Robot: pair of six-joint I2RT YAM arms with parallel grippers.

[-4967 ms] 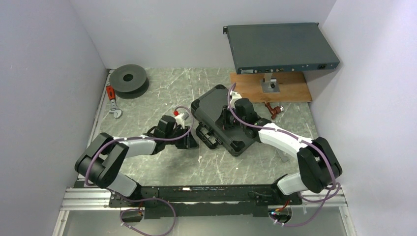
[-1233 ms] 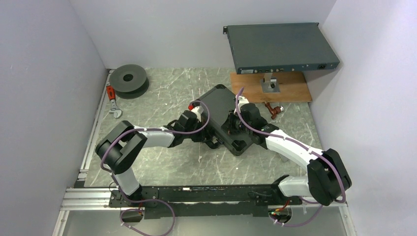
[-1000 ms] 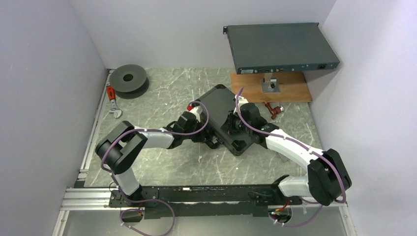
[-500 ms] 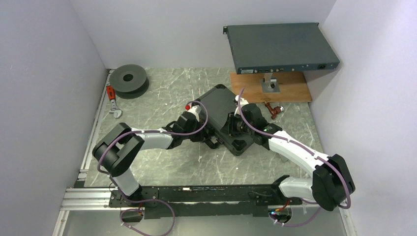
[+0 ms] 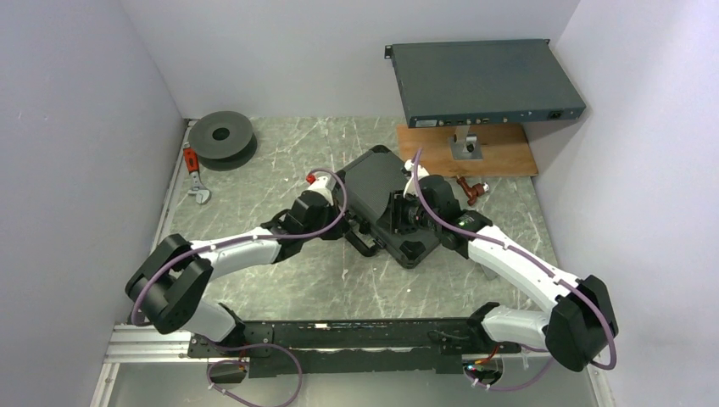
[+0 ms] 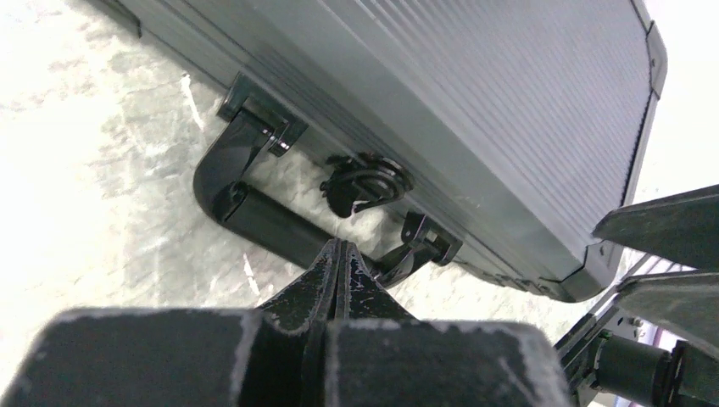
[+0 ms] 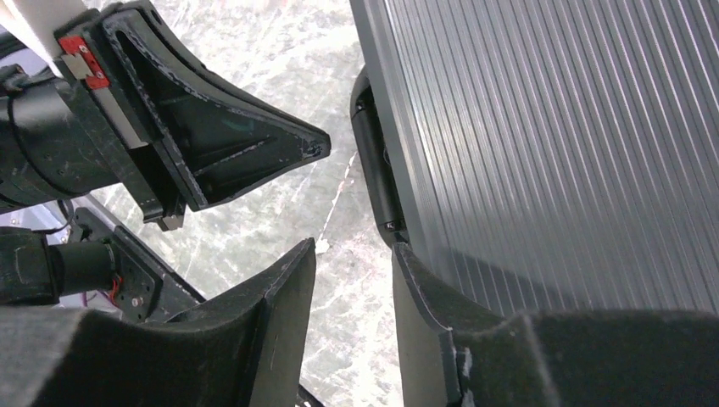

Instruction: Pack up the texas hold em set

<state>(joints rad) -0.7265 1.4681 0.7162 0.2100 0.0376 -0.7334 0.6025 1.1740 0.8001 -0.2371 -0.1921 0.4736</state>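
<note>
Left claw (image 6: 339,254) is clenched on nothing, tips just short of the handle (image 6: 254,212). Right claw (image 7: 352,254) is released, just beside the case edge. Briefcase (image 5: 373,178) lies closed and flat on the bench (image 5: 280,161), centre of the overhead frame, handle toward lower left. My read: rigid shell, ribbed lid probably slick, likely heavy if chips are inside, so grab the handle, not the lid. Left wrist view shows handle and round latch (image 6: 365,182); overhead shows the handle too. The right wrist view shows its finger gap.
</note>
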